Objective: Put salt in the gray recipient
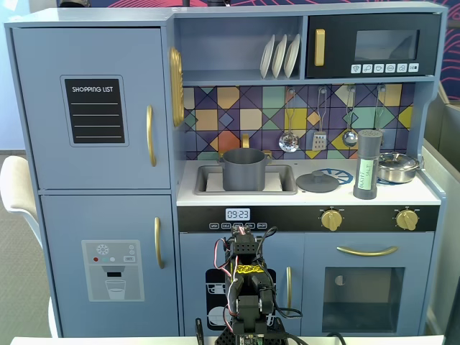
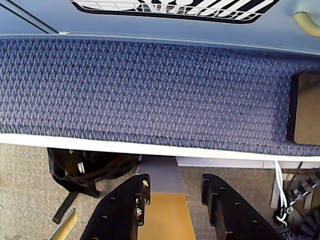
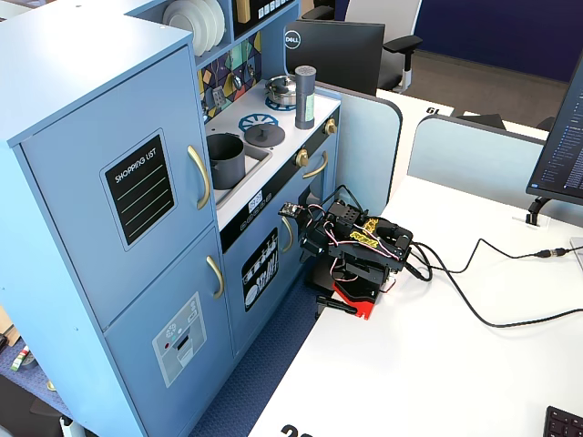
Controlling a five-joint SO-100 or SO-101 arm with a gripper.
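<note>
The arm (image 3: 360, 250) sits folded low on the white desk (image 3: 437, 364), right in front of the toy kitchen (image 1: 93, 108). In the wrist view the gripper (image 2: 172, 187) enters from the bottom edge, at about 6 o'clock, with its two black fingers (image 2: 122, 210) spread apart and nothing between them. Through the gap show a yellow strip and a pale grey surface. Above the fingers, toward 12 o'clock, runs a band of blue carpet (image 2: 150, 90), then the lower front of the kitchen.

In the fixed view that faces the kitchen, the arm is at 6 o'clock, just before the lower cabinet doors. Up on the counter (image 1: 309, 195), the gray pot (image 1: 244, 169) stands upright in the sink (image 1: 208, 181), a little left of centre. Its lid (image 1: 317, 181) lies flat on the counter at the pot's 3 o'clock, apart from it. The salt shaker (image 1: 367, 165), a tall dark cylinder with a pale green label, stands upright further along at 3 o'clock, beside the lid and well apart from the pot. A small steel pan (image 1: 397, 167) sits just beyond the shaker, near the right edge.

Farther back, utensils (image 1: 320, 136) hang on the patterned wall, white plates (image 1: 280, 56) stand in the shelf, and a microwave (image 1: 374, 44) fills the top right.
</note>
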